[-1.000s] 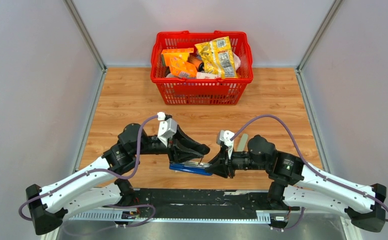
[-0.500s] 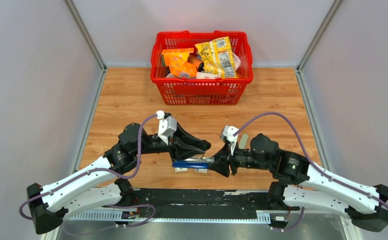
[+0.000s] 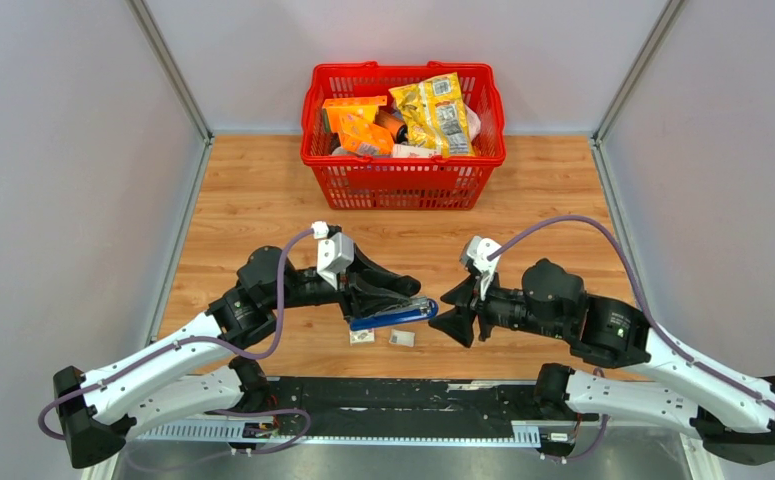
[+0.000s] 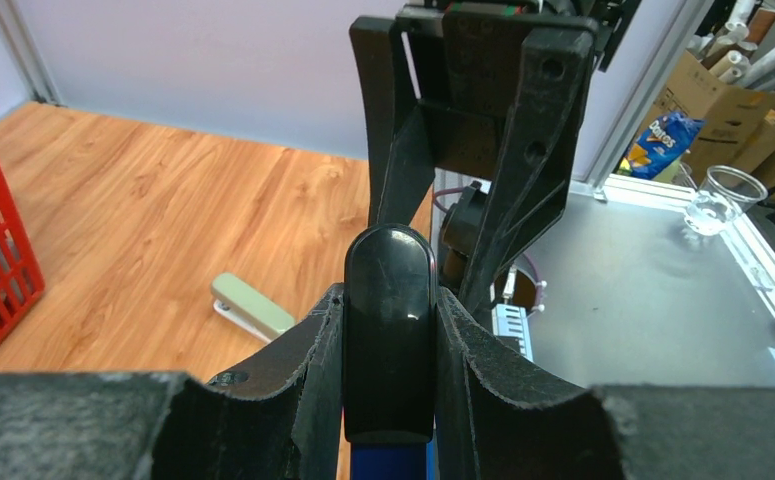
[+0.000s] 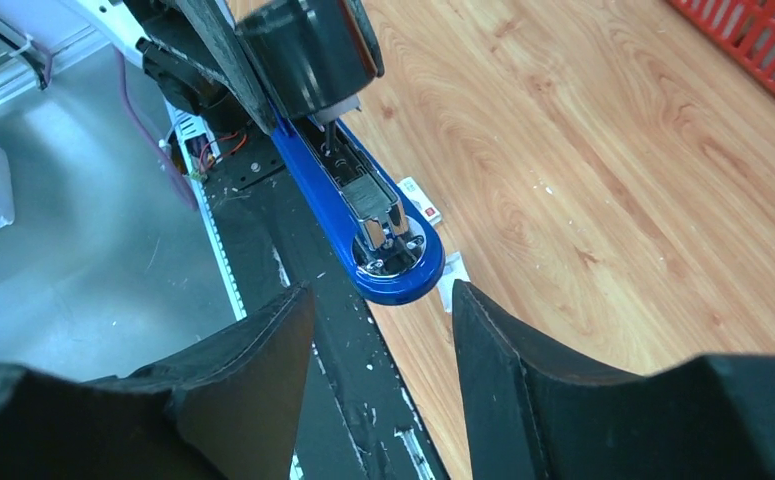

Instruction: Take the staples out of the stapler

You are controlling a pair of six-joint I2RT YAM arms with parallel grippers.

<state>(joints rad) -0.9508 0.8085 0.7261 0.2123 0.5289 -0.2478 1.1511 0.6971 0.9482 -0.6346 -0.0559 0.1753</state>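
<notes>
**A:** Where's the stapler (image 3: 395, 316)?

**B:** Off the wooden table (image 3: 263, 200), in the left gripper (image 4: 388, 320). The jaws are partly closed and pinch its black top from both sides. The right wrist view shows the blue base hanging away from that top, with the metal channel (image 5: 375, 212) bare.

**A:** Any staples?

**B:** I can't tell. Only bright metal shows in the channel, and no single strip can be made out there or on the wood.

**A:** And the right gripper (image 3: 453, 312)?

**B:** It is just off the stapler's rounded blue end and clear of it. The jaws are partly open, one finger to each side of that end, and they hold nothing.

**A:** What's around the stapler?

**B:** Two small white packets (image 3: 401, 338) lie on the table just to its near side. A pale green object (image 4: 251, 308) lies on the wood past its far end. A red basket (image 3: 403, 165) full of snack bags sits well beyond it, at the far edge of the table.
</notes>
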